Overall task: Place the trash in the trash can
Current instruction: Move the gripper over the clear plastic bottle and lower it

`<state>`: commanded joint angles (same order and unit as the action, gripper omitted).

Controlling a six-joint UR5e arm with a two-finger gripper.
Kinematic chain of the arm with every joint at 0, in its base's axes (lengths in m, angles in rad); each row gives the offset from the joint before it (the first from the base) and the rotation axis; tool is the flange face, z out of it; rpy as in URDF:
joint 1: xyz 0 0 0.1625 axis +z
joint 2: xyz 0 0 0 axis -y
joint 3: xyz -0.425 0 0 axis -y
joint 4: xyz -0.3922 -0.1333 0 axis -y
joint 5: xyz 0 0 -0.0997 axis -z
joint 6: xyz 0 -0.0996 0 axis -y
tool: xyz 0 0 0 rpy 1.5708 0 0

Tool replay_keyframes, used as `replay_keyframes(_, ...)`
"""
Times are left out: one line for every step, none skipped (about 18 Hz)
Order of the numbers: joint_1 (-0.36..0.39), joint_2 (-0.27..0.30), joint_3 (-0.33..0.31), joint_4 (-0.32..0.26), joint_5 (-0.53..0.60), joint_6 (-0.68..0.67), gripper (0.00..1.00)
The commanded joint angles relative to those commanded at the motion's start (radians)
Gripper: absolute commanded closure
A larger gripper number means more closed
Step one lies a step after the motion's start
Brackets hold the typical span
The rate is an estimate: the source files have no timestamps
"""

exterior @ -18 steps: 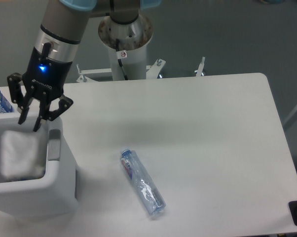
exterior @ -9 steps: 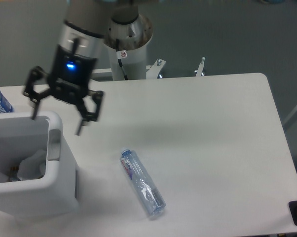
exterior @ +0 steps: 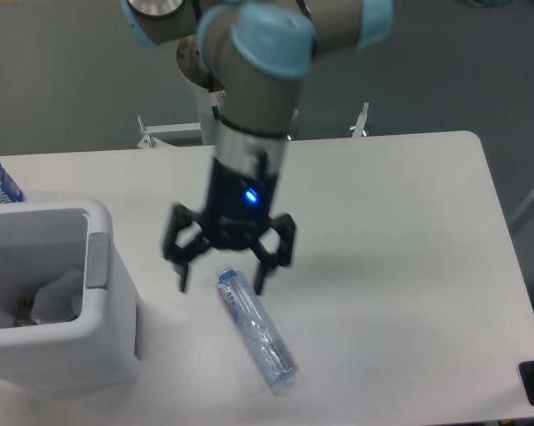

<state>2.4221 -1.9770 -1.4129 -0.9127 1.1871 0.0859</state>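
Hanging above the bench [exterior: 382, 231] with its jaws spread wide and gripping nothing, the pincer [exterior: 221, 282] straddles the capped end of the plastic bottle [exterior: 255, 329], which lies flat toward five o'clock. The tissue wad [exterior: 57, 295] sits inside the trash can [exterior: 98, 342] at nine o'clock, so half the job looks done; the bottle remains.

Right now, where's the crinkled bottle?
The crinkled bottle lies flat on the table, lower centre of the camera view, right of the trash can. The open tool hovers by its capped end.
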Motion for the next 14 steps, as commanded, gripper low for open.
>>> replay_keyframes(0.0, -0.031, 0.012, 0.0, 0.032, 0.0, 0.0)
replay_keyframes(0.0, -0.06, 0.018, -0.002, 0.069, -0.002, 0.0)
replay_keyframes(-0.001, -0.083, 0.023, -0.002, 0.103, -0.005, 0.0)
replay_keyframes(-0.005, -0.103, 0.023, -0.002, 0.13, -0.006, 0.0)
replay_keyframes(-0.005, -0.12, 0.022, -0.002, 0.149, -0.006, 0.0)
replay_keyframes(-0.005, -0.132, 0.019, -0.002, 0.163, -0.008, 0.0)
replay_keyframes(-0.006, -0.144, 0.017, -0.002, 0.175, -0.012, 0.0)
replay_keyframes(-0.006, -0.158, 0.019, 0.0, 0.186, -0.012, 0.0)
replay_keyframes(-0.006, -0.174, 0.022, 0.0, 0.193, -0.011, 0.0)
replay_keyframes(-0.008, -0.19, 0.02, 0.0, 0.197, -0.009, 0.0)
replay_keyframes(-0.008, -0.213, 0.019, 0.0, 0.198, -0.012, 0.0)
replay_keyframes(-0.009, -0.232, 0.022, -0.002, 0.212, -0.017, 0.0)
replay_keyframes(-0.018, -0.237, 0.023, -0.002, 0.227, -0.024, 0.0)
replay_keyframes(-0.021, -0.238, 0.022, -0.002, 0.235, -0.035, 0.0)
